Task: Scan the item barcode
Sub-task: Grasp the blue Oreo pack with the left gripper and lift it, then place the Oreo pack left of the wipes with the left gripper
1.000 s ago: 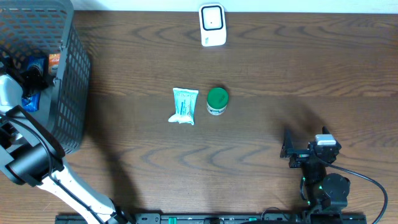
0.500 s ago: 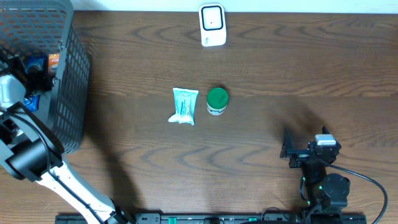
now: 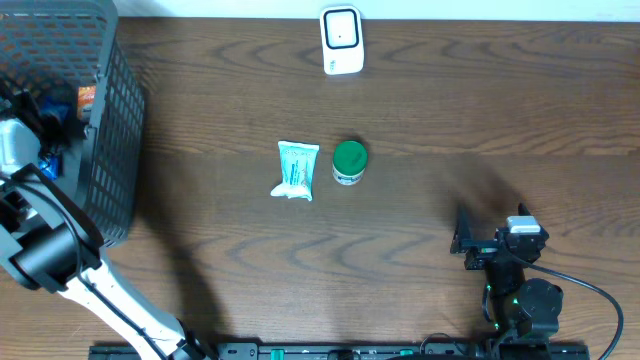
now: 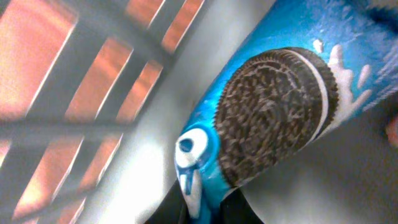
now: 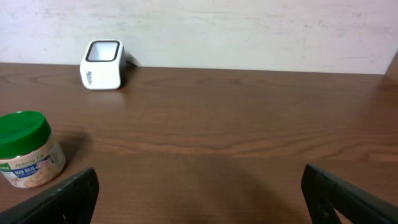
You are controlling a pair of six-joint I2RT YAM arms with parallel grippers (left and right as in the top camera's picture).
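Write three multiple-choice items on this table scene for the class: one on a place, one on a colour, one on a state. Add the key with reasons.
1. At which edge of the table does the scanner stand?
A near edge
B far edge
C left edge

2. What colour is the jar lid?
A red
B green
C yellow

3. How is the left claw?
A wide open
B shut on nothing
C shut on the blue cookie packet

Key:
1. B, it sits at the top of the overhead view.
2. B, the lid shows green in two views.
3. C, its fingers pinch the packet's end.
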